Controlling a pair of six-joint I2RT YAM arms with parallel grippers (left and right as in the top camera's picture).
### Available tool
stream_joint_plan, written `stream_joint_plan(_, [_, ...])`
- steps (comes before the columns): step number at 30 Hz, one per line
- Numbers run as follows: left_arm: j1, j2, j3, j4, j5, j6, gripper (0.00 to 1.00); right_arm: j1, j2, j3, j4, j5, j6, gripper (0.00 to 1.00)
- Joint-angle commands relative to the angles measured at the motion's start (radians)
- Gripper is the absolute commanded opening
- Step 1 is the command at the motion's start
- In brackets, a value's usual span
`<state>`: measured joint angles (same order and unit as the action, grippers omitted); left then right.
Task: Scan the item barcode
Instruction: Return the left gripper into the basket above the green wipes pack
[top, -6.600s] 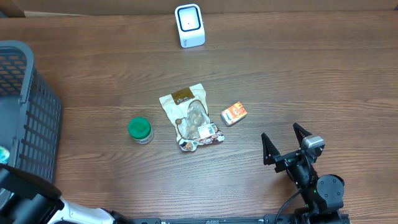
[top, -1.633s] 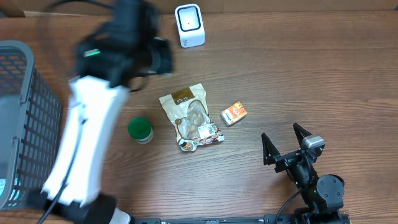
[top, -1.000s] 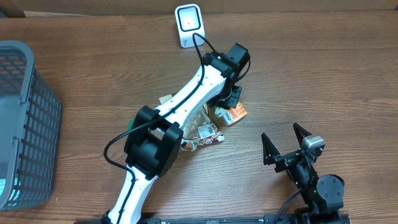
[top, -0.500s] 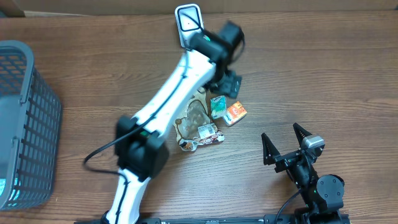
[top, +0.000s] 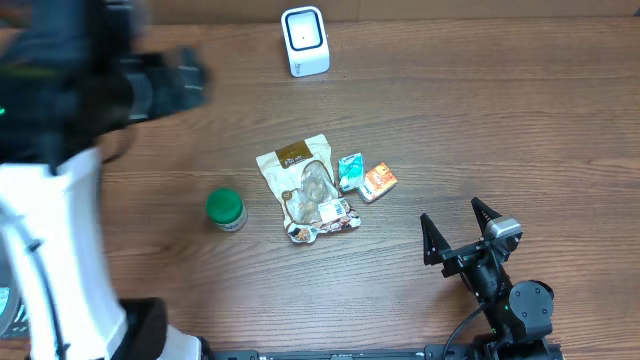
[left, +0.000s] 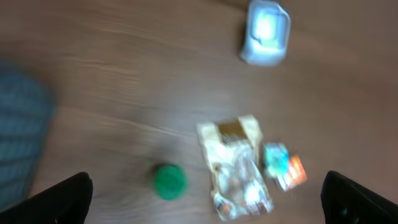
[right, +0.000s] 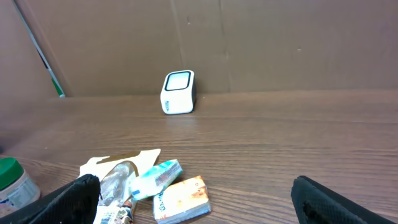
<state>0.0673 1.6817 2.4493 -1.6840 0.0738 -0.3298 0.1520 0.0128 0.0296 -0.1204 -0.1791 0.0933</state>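
Note:
The white barcode scanner (top: 305, 40) stands at the table's back edge, also seen as the scanner (right: 178, 92) and, blurred, the scanner (left: 265, 31). A small teal packet (top: 350, 172) lies flat between a clear snack bag (top: 305, 190) and an orange box (top: 377, 182); nothing holds it. My left gripper (top: 185, 80) is a blur high over the back left, open and empty, far from the items. In its own view the left gripper (left: 206, 182) looks down on the group. My right gripper (top: 458, 228) rests open at the front right, and the right gripper (right: 196, 186) faces the teal packet (right: 155, 178).
A jar with a green lid (top: 225, 210) stands left of the snack bag. A dark mesh basket (left: 22, 143) shows as a blur at the far left; the left arm covers most of it from overhead. A cardboard wall (right: 249, 43) rises behind the scanner.
The left gripper opened and let go of the teal packet beside the orange box, then swung up and away to the back left. The right arm has not moved.

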Motion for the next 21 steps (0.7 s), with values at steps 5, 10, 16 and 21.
stream_joint_plan(5, [0.495, -0.089, -0.053, -0.006, 0.000, 0.014, 1.00, 0.006, -0.010, 0.001, 0.006, -0.002, -0.004, 1.00])
stream_joint_plan(10, [0.734, -0.083, -0.238, -0.005, 0.022, -0.023, 1.00, 0.006, -0.010, 0.001, 0.006, -0.002, -0.004, 1.00])
stream_joint_plan(16, [0.880, -0.046, -0.463, 0.049, -0.132, -0.083, 1.00, 0.006, -0.010, 0.001, 0.006, -0.002, -0.004, 1.00])
stream_joint_plan(21, [0.950, -0.036, -0.657, 0.166, -0.175, -0.082, 1.00, 0.006, -0.010, 0.001, 0.006, -0.002, -0.004, 1.00])
